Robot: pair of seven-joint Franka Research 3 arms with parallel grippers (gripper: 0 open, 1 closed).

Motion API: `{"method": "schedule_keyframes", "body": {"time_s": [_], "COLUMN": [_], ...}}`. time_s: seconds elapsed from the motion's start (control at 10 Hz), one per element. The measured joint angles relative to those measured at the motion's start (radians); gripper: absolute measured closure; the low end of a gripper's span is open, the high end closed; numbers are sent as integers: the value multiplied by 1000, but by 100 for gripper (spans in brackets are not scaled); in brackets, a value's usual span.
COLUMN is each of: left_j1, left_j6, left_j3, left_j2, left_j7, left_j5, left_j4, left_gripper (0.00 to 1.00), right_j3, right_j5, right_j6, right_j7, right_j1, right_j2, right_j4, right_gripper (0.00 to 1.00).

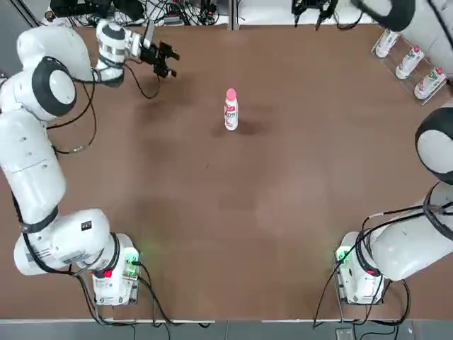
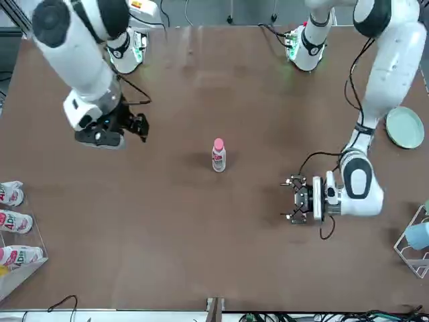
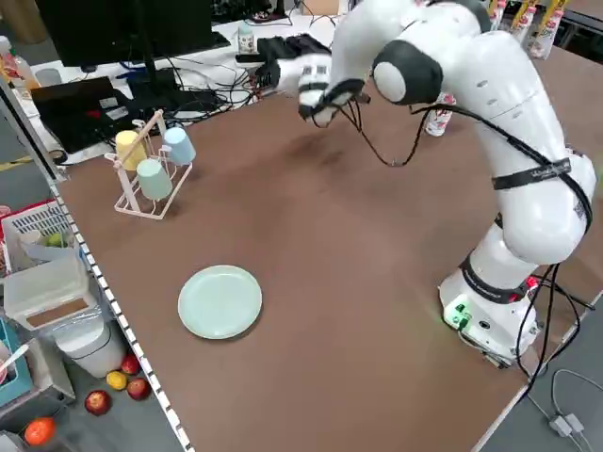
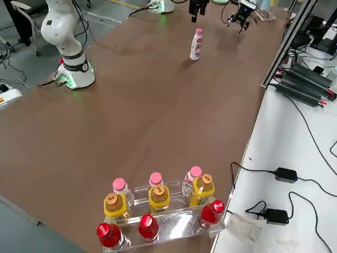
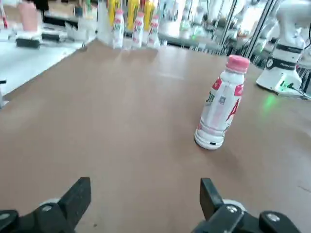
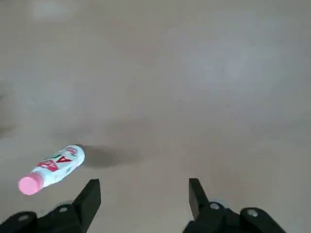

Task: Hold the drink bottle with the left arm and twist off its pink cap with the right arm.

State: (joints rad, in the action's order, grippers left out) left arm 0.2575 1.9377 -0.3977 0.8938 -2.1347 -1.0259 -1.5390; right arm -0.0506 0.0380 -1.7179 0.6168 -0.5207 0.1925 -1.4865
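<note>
Brown matte desk is stretching wide, and the drink bottle is standing upright near its middle, long axis vertical, pink cap on top, untouched. It's slim glossy white plastic with red lettering. The left claw is sitting level beside it, jaws wide and empty, the nearer of the two. The right claw is hanging higher on the other side, fingers spread, gripping nothing.

Drink bottle: upright, mid-bench toward the far edge. Left pincer: far-left corner, well apart. Right pincer: far-right side. Racked bottles: far-right corner.
</note>
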Motion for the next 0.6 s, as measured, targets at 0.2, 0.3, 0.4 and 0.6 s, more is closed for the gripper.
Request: {"method": "schedule_keyframes", "body": {"time_s": [0.2,0.3,0.4,0.6], "left_j1": [-42,-76,-110,-172], "left_j6": [11,32,47,58], "left_j3": [-3,-4,-5,-6], "left_j2": [61,67,68,68], "left_j7": [-121,-132,-152,-223], "left_j5": [-62,-93,-129,-200], "left_j4": [-10,-33,-74,-139], "left_gripper": [3,3,3,4], "right_j3": [0,0,0,0], "right_j5": [-2,-3,-3,-4], "right_j6": [-46,-69,-89,-132], "right_j7": [121,165,203,297], "right_j1": [-88,-120,-148,-210], "right_j2": [54,79,101,150], "right_j4": [-1,-1,-1,1], "right_gripper": [19,19,19,19]}}
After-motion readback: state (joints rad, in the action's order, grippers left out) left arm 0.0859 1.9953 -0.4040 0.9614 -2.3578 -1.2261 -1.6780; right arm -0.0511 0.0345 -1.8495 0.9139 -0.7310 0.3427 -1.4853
